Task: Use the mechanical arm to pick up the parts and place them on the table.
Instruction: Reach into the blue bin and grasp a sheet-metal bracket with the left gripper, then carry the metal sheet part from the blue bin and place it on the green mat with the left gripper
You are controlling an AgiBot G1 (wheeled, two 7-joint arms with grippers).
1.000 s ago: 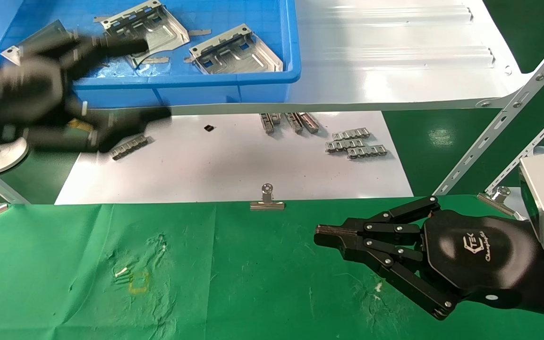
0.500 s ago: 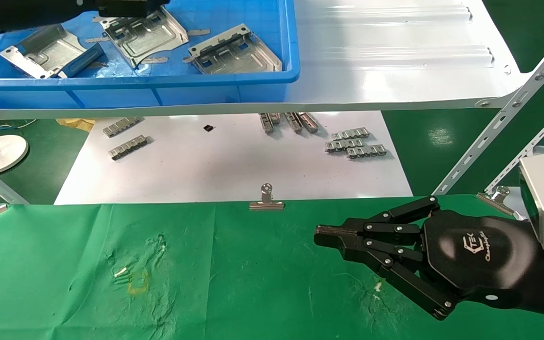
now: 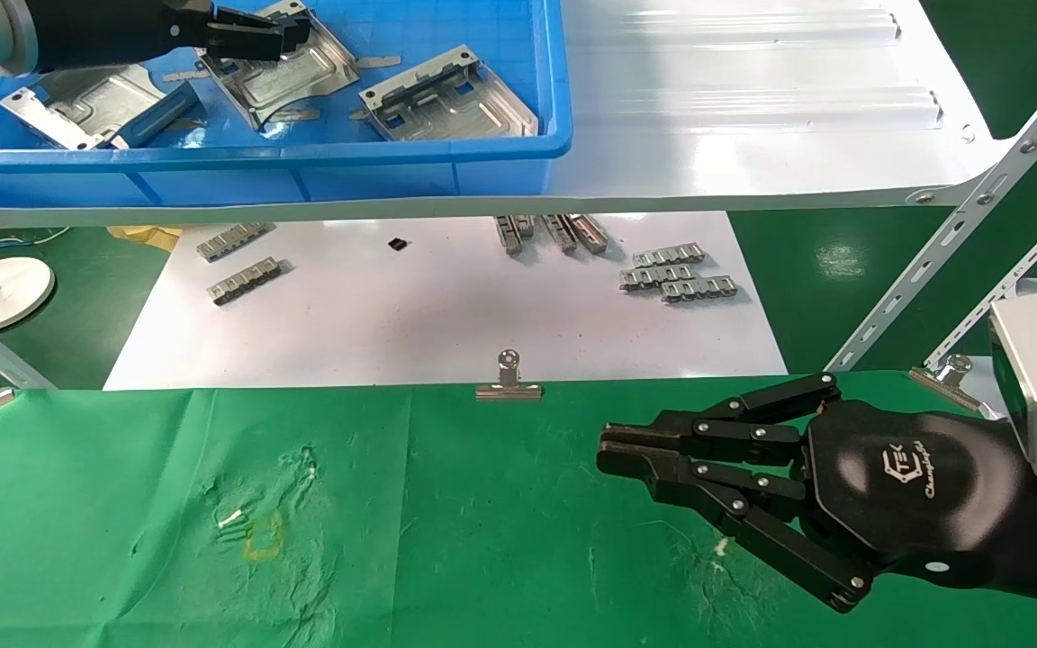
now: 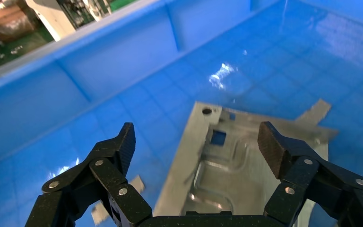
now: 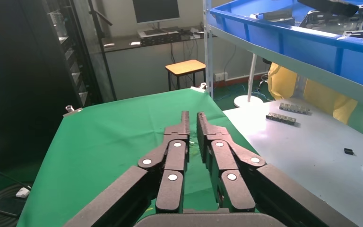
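Left gripper (image 3: 289,34): black linkage-fingered gripper on a dark arm, upper left of the head frame, inside the blue plastic bin (image 3: 518,148). Fingers spread wide and empty; the left wrist view shows both fingertips (image 4: 126,139) poised above the middle part.

Parts: three silver-grey stamped sheet-metal plates with embossed channels and rectangular cutouts, all lying in the bin.
- Middle plate (image 3: 302,76), directly under the left gripper; in the wrist view (image 4: 238,165) it lies flat on the bin floor, one corner hole visible.
- Left plate (image 3: 91,103), tilted, partly beneath the arm.
- Right plate (image 3: 451,99), near the bin's right wall, untouched.

Right gripper (image 3: 604,453): black gripper with white logo on its palm and silver box wrist, lower right of the head frame, hanging over the bench (image 3: 482,558) of wrinkled green cloth. Fingers drawn nearly together, holding nothing; parked.

Other items: glossy white shelf (image 3: 752,135) carrying the bin; white sheet (image 3: 437,333) with small grey toothed strips (image 3: 676,274); silver binder clip (image 3: 509,382) at the cloth's edge.

Step in hand (judged): approach to grasp the middle plate. Advice: the plate lies flat, so bring one fingertip down over a raised rim edge and the other through or beside a cutout; close only once both tips straddle metal, lift straight to clear the bin wall.
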